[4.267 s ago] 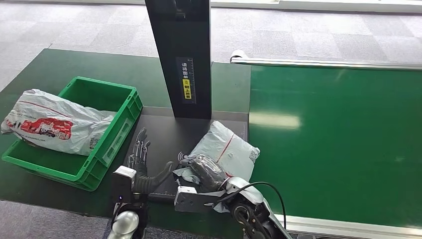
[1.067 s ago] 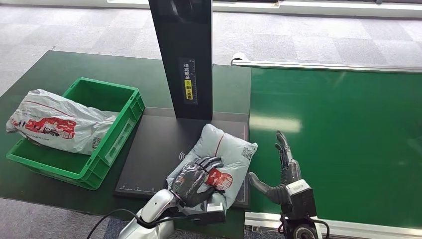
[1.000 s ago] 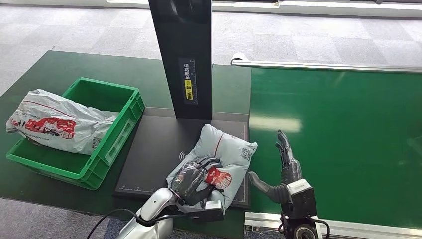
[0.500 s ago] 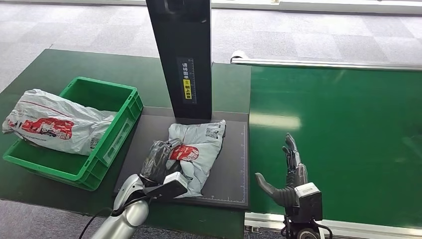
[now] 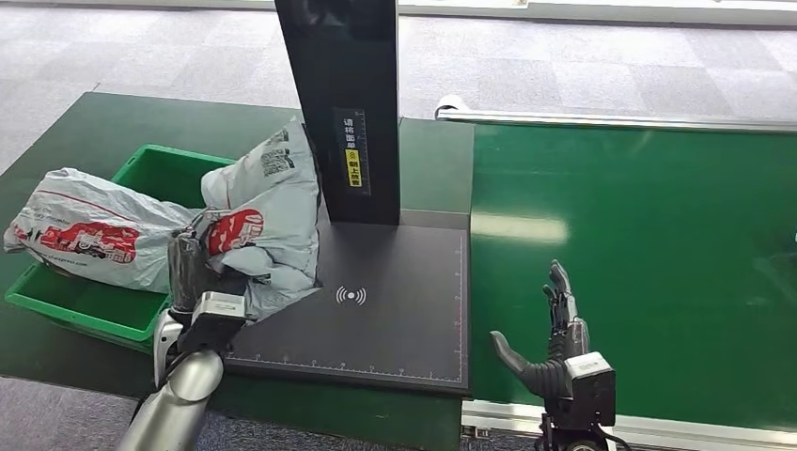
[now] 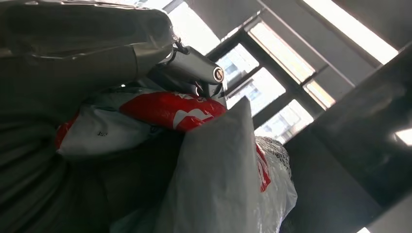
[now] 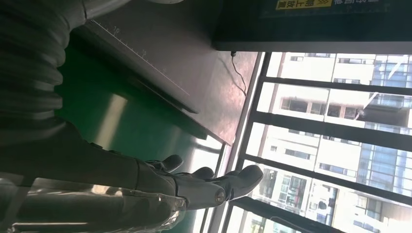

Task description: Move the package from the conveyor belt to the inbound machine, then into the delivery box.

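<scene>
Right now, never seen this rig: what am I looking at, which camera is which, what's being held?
It is a humanoid robot with two silver arms, each ending in a many-fingered hand. The wide picture comes from a camera on its head, looking down at a work surface; the other two come from cameras at each wrist and are turned on their side.

On the surface: a green conveyor belt on the robot's right, a black scanning plate with a tall black column in the middle, and a green bin on its left with a white and red bag already lying in it.

The left hand grips a grey package with a red mark, lifted off the plate at the bin's edge. The right hand is empty, fingers apart, over the belt.
</scene>
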